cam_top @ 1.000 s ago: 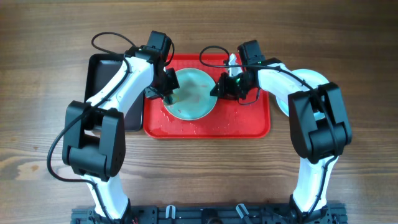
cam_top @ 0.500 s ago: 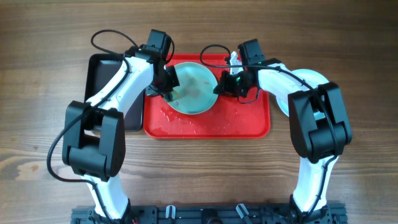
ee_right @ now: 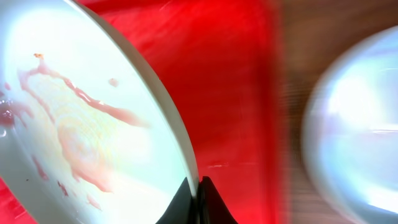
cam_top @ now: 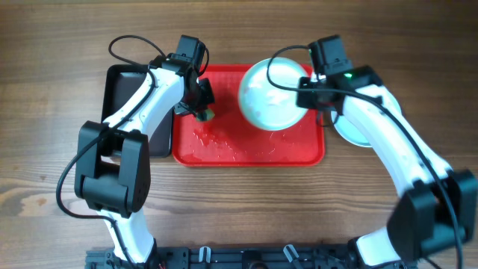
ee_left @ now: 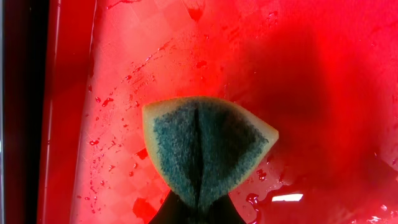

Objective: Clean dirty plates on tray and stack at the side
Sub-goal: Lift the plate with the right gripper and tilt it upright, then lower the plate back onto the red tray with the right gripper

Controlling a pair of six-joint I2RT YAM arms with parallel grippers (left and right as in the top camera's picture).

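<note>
Right hand [ee_right: 199, 190] pinched the plate [ee_right: 81, 124] by its rim, above the tray [ee_right: 230, 93]. Its red smears were clear only from the wrist. Left hand [ee_left: 198, 210] pinched a sponge [ee_left: 205, 149] over the wet tray.

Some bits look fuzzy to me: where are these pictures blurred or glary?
Right wrist view: the plate on the table is smeared by blur, the held plate fairly sharp. Left wrist view: sponge crisp, a white glint on the wet tray. Overhead view: mostly sharp.
</note>
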